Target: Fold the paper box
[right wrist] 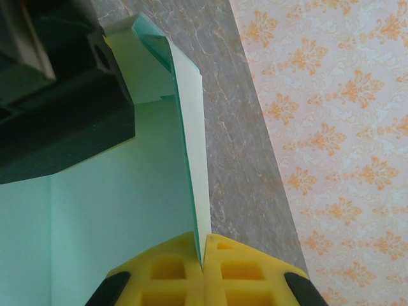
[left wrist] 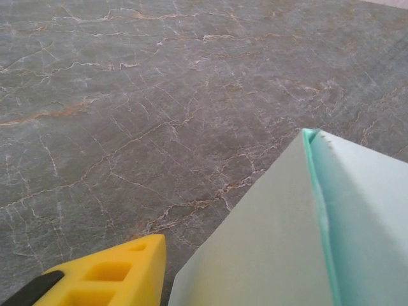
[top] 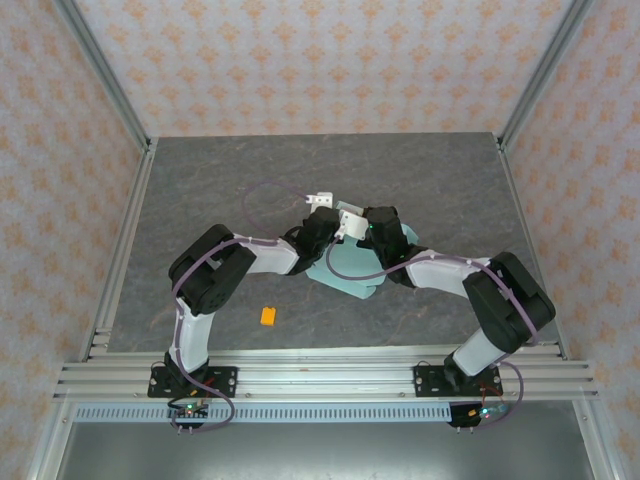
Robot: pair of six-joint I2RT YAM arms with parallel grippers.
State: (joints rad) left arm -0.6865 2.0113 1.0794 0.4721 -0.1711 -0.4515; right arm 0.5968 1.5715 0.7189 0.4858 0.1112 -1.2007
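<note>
- Since its 2 yellow fingers are pressed together on an upright flap of card, I read the right gripper (right wrist: 203,252) as pinching the paper box (top: 345,272) by a raised wall, probably to keep it standing while the other arm works
- Of the left gripper (top: 318,238) I see just 1 yellow finger (left wrist: 108,274), near the card's lower edge but apart from it; its partner is hidden, but the jaws are partly spread and hold nothing
- The box sits mid-table, directly under both wrists, part folded: a flat teal panel lies on the table (top: 200,190), a wall rises from it along a crease, and a folded corner peaks in the left wrist view
- My judgement is that side walls are being raised and tucked; the box is not closed yet
- The pinched flap is thin card, so I would expect a hard pull to crease or tear its edge
- Room is tight between the wrists, which crowd together over the box; bare table lies beyond and to the left
- The small orange block (top: 268,316) lies well apart, nearer the arm bases, and a purple cable loop (top: 265,195) hangs just beyond the left wrist, worth avoiding on any sweep that way
</note>
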